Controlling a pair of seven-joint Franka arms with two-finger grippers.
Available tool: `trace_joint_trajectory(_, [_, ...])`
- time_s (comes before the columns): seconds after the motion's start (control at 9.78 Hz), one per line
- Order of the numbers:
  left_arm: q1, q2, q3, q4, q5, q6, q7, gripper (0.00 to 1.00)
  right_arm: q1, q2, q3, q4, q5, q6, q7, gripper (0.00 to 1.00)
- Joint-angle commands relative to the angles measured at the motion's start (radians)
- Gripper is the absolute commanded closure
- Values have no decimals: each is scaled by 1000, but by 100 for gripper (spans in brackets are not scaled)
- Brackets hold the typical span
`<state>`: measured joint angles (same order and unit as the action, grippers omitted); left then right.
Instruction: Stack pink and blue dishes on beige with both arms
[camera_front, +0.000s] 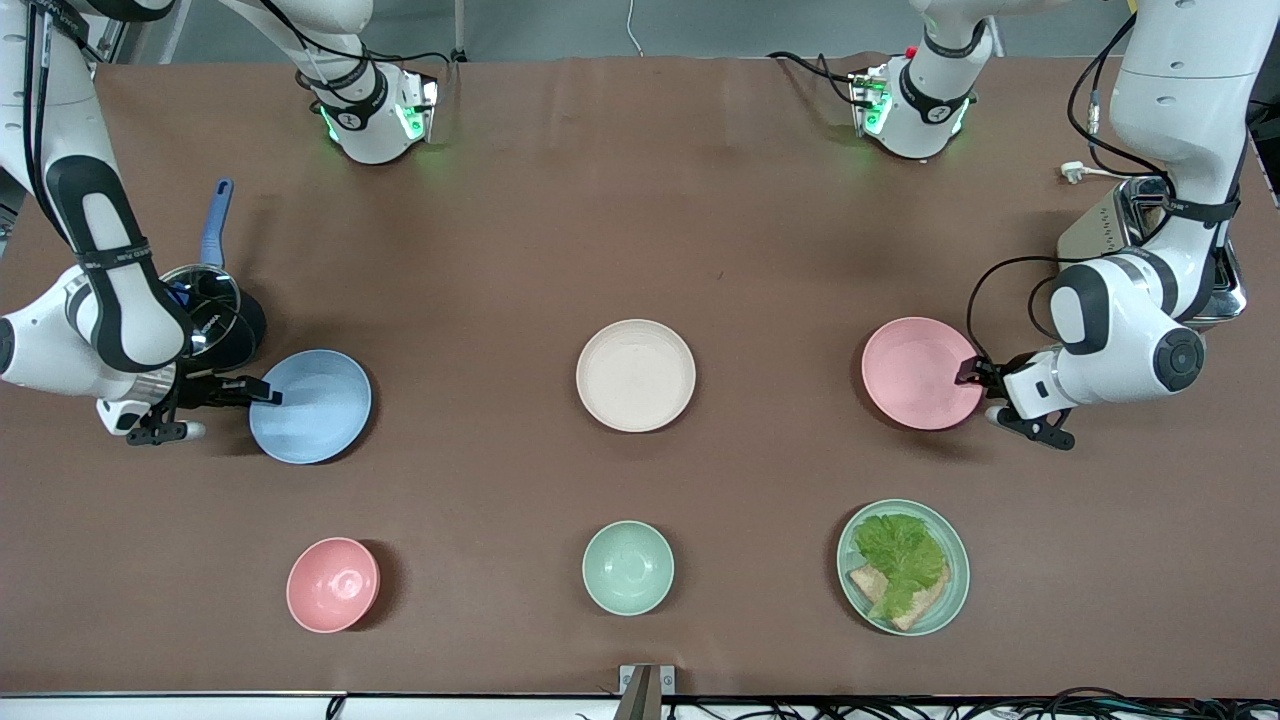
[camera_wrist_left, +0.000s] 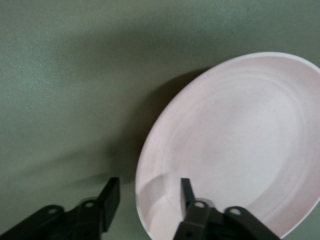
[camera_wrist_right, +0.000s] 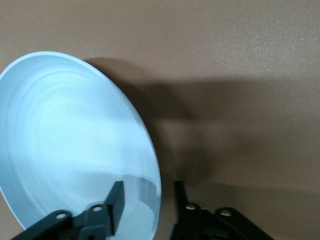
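The beige plate (camera_front: 636, 375) lies at the middle of the table. The light blue plate (camera_front: 312, 410) (camera_wrist_right: 65, 150) lies toward the right arm's end, and my right gripper (camera_front: 265, 392) (camera_wrist_right: 147, 197) is open with its fingers astride the plate's rim, one over the dish and one outside it. The pale pink plate (camera_front: 915, 375) (camera_wrist_left: 240, 140) lies toward the left arm's end. My left gripper (camera_front: 975, 372) (camera_wrist_left: 148, 192) is open and straddles that plate's rim the same way, with a gap on both sides.
Nearer the front camera stand a pink bowl (camera_front: 333, 585), a mint-green bowl (camera_front: 628, 567) and a mint-green plate (camera_front: 962, 575) with lettuce and bread. A dark pan with a glass lid (camera_front: 215, 310) sits beside the blue plate. A shiny metal appliance (camera_front: 1125, 225) stands at the left arm's end.
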<state>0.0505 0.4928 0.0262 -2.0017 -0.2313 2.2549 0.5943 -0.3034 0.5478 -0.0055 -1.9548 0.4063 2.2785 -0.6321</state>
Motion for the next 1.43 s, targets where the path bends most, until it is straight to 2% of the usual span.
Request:
trace_joint_trajectory(0.0, [6, 27, 1, -5, -71, 23, 30, 89, -17, -26, 9, -9, 39, -31, -17, 98])
trace_joint_trajectory(0.2, [11, 17, 1, -6, -83, 18, 30, 97, -5, -51, 5, 46, 37, -152, 49, 99])
trace_joint_trajectory(0.41, [26, -81, -6, 1, -82, -76, 24, 98, 13, -101, -1, 170, 16, -364, 162, 99])
trace_joint_trajectory(0.51, [25, -148, -37, 4, -82, -130, 10, 99, 18, -103, 4, 245, -18, -463, 228, 99])
trace_joint_trajectory(0.72, [29, -213, -186, 12, -83, -159, -71, 99, 61, -107, 9, 338, -26, -580, 351, 99])
trace_joint_trajectory(0.92, [32, -209, -355, 30, -83, -155, -263, 99, 130, -130, 12, 363, -26, -616, 484, 99])
trace_joint_trajectory(1.02, [22, -191, -423, 47, -83, -141, -378, 99, 160, -134, 25, 360, -23, -616, 535, 99])
trace_joint_trajectory(1.33, [2, -59, -592, 72, -69, 36, -602, 99, 170, -135, 139, 358, -24, -603, 682, 99])
